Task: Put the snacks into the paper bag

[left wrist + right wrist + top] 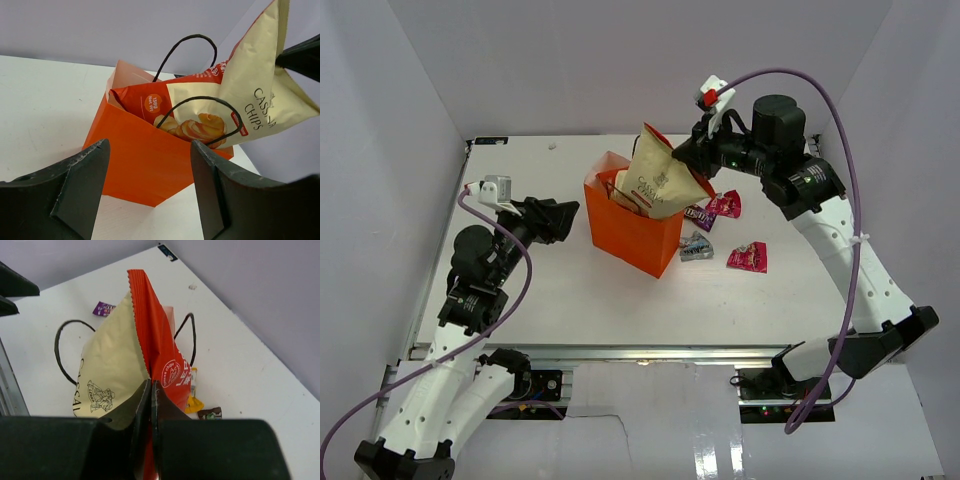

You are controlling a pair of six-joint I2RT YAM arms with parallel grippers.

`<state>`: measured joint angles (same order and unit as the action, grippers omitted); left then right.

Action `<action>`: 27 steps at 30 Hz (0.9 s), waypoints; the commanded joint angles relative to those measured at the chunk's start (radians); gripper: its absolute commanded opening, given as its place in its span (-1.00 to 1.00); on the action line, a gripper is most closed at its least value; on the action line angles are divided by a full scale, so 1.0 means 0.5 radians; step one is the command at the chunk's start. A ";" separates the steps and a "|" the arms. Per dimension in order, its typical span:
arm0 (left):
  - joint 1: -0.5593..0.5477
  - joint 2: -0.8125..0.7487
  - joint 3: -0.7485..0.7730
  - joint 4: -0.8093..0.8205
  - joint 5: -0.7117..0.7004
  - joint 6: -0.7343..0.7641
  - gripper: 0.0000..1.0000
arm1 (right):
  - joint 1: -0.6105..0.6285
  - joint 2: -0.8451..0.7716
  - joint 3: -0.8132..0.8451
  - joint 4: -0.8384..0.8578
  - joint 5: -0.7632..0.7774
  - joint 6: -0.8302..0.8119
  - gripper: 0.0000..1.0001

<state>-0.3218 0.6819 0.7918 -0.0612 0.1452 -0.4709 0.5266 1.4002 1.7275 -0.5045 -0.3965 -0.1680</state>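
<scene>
The orange paper bag (630,232) stands upright mid-table with black cord handles (192,44). The cream-and-orange-red chip bag (658,178) sits tilted with its lower end inside the paper bag's mouth and its top sticking out to the right. My right gripper (694,150) is shut on the chip bag's upper edge (150,371). My left gripper (563,218) is open and empty, just left of the paper bag (145,160). Small candy packets lie to the right of the bag: magenta-pink ones (747,257) (724,205), a silver-blue one (696,247) and a dark one (698,213).
White walls enclose the table on three sides. The table's front metal rail (640,352) runs along the near edge. A purple packet (103,308) and a dark green-brown packet (210,413) show on the table in the right wrist view.
</scene>
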 commanded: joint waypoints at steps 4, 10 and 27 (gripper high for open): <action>0.012 0.050 0.006 -0.043 -0.008 0.037 0.51 | 0.054 0.068 0.217 0.266 -0.020 -0.023 -0.85; 0.012 0.069 0.003 -0.043 -0.008 0.049 0.51 | 0.128 0.117 0.220 0.316 0.038 -0.060 -0.85; 0.012 0.145 0.012 -0.251 -0.357 -0.147 0.52 | 0.171 0.163 0.095 0.356 -0.044 -0.185 0.32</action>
<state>-0.3218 0.7338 0.7910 -0.1169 0.0574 -0.4965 0.6220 1.5013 1.7687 -0.3767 -0.3809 -0.2199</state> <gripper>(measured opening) 0.758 0.627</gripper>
